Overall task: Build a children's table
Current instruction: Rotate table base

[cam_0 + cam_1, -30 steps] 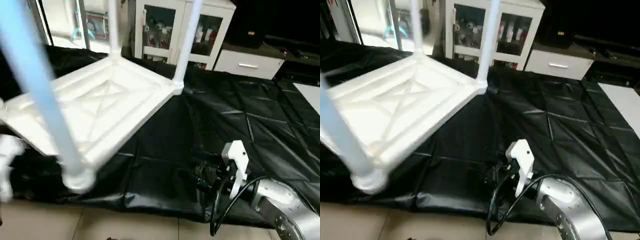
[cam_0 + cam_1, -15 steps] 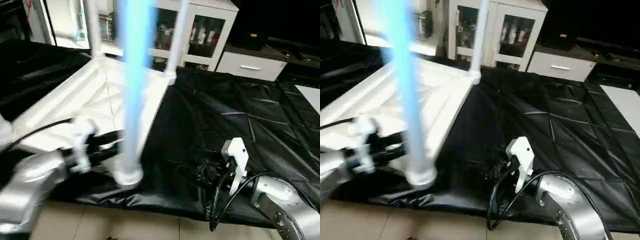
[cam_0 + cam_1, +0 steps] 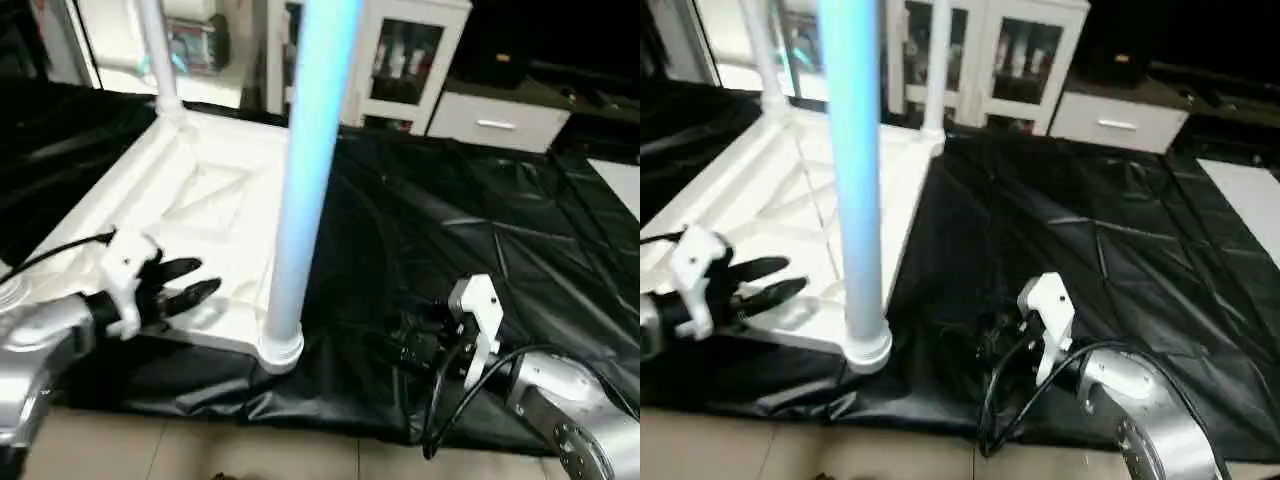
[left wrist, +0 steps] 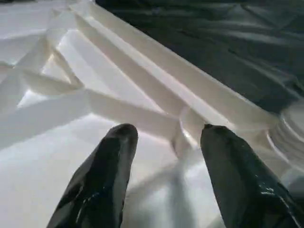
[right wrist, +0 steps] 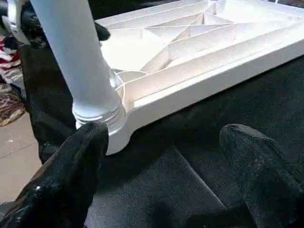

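Note:
The children's table lies upside down on a black sheet (image 3: 480, 230), its white ribbed top (image 3: 200, 190) facing up. One white leg (image 3: 305, 170) stands in the near corner socket (image 3: 280, 350), and two more legs (image 3: 155, 50) (image 3: 935, 60) rise at the far corners. My left gripper (image 3: 190, 283) hovers open over the top's near edge, left of that leg; in the left wrist view its fingers (image 4: 111, 161) are spread above the ribs with nothing between them. My right gripper (image 3: 405, 345) sits open low over the sheet, right of the near leg (image 5: 76, 61), apart from it.
A white glass-door cabinet (image 3: 400, 60) and a low drawer unit (image 3: 490, 120) stand behind the sheet. Bare tiled floor (image 3: 200, 450) runs along the sheet's near edge. The sheet to the right of the table top is wrinkled.
The table top has turned on the sheet. My left arm has come in at its near edge and its fingers have spread. The right arm has stayed put.

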